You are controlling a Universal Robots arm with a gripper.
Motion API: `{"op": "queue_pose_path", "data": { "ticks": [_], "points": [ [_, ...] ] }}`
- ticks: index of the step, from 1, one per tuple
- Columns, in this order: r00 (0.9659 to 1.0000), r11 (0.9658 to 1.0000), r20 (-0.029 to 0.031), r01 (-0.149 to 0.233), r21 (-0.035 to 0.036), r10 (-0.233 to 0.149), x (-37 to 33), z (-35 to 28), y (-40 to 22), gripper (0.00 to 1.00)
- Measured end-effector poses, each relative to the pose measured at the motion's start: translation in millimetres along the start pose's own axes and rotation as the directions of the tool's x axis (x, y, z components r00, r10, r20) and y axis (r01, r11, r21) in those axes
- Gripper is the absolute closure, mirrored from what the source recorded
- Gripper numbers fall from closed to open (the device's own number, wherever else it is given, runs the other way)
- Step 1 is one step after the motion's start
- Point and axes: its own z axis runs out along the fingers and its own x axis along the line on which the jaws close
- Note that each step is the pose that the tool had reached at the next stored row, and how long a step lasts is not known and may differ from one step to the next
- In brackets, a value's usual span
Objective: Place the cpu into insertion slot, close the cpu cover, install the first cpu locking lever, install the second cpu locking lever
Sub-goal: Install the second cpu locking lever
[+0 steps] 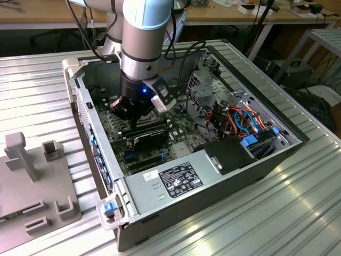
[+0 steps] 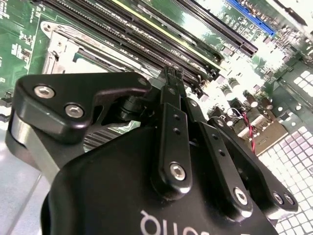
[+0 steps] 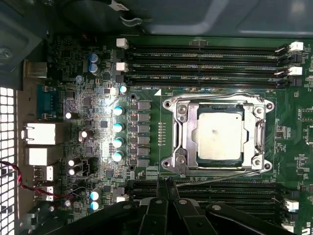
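Observation:
In the first wrist view the cpu (image 3: 220, 134), a silvery-grey square, lies in the insertion slot (image 3: 168, 104) on the green board. The cpu cover (image 3: 188, 132) lies flat over it, framing the chip. One thin wire lever (image 3: 215, 94) runs straight along the socket's side by the memory slots. The other lever (image 3: 230, 175) runs slightly slanted along the opposite side. My gripper (image 3: 165, 188) is shut, its black fingertips just off that slanted lever's end with nothing visibly between them. The second wrist view shows the gripper (image 2: 171, 73) above the board near the cover (image 2: 68, 44). In the exterior view the gripper (image 1: 133, 114) reaches down into the open computer case.
Long black memory slots (image 3: 205, 56) flank the socket on both sides. Capacitors (image 3: 117, 132) and metal port blocks (image 3: 41, 133) stand beside it. The case holds a power supply (image 1: 181, 178) and bundled cables (image 1: 240, 120). A grey fixture (image 1: 37, 181) stands at the exterior view's left.

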Motion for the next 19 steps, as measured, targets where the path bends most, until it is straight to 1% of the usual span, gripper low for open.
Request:
{"op": "queue_pose_path", "data": {
  "ticks": [2, 4, 6, 13, 19],
  "points": [
    [1.0000, 1.0000, -0.0002, 0.000, 0.0003, 0.000, 0.5, 0.4, 0.3, 0.89],
    [1.0000, 1.0000, 0.0001, 0.000, -0.0001, 0.000, 0.4, 2.1, 4.3, 0.89],
    [1.0000, 1.0000, 0.0000, 0.000, 0.0000, 0.000, 0.4, 7.1, 7.2, 0.89],
    [1.0000, 1.0000, 0.0000, 0.001, 0.0001, -0.001, 0.7, 11.7, 10.2, 0.89],
    [1.0000, 1.0000, -0.0004, 0.001, 0.0001, -0.001, 0.8, 16.9, 10.4, 0.89]
  ]
}}
